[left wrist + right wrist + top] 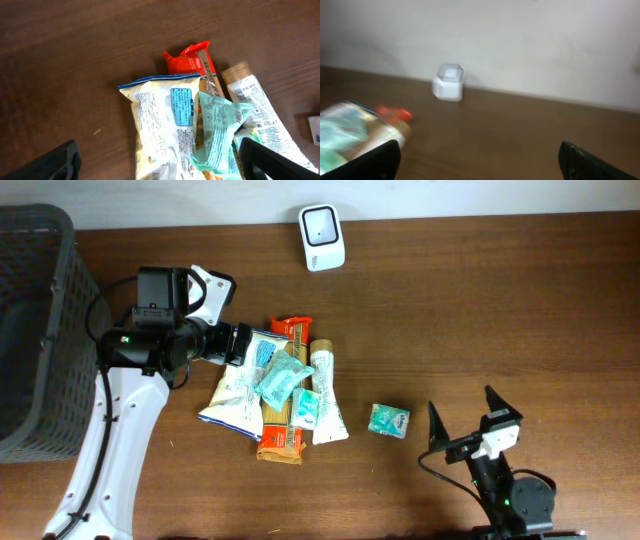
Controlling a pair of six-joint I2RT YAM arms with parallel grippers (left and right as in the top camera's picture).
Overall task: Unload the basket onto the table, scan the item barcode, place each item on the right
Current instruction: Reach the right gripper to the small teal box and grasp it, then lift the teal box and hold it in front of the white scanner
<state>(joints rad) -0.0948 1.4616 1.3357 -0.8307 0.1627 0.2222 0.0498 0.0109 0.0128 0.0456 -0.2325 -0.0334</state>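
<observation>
- My left gripper (pixel 162 161) is spread as wide as it goes and has nothing in it. In my left wrist view, one finger sits at each bottom corner with the pile of snacks showing between them.
- It's over the left side of that pile, roughly mid-desk (pixel 500 300) and a bit toward the left edge.
- Right under it is a white and blue bag (pixel 160 125), lying flat with the printed label side up. My fingers don't touch it.
- A mint pouch (pixel 217 130) lies on the right part of the bag, crumpled and at an angle.
- A red packet (pixel 190 60) pokes out from under both, toward the far edge.
- A tube (pixel 255 100) with a tan cap lies along the right side of the pile, just beside the pouch.
- A small teal packet (pixel 388 420) sits by itself to the right of the pile, apart from it.
- The scanner (pixel 322 237), a little white box, stands at the far edge near the middle, well apart from the pile.
- A dark basket (pixel 35 330) is at the left edge.
- My right gripper (pixel 464 412) is also fully spread and holding nothing, near the front edge on the right side, close to the teal packet but not touching it. Its wrist view is blurry, though the scanner shows up against the wall.
</observation>
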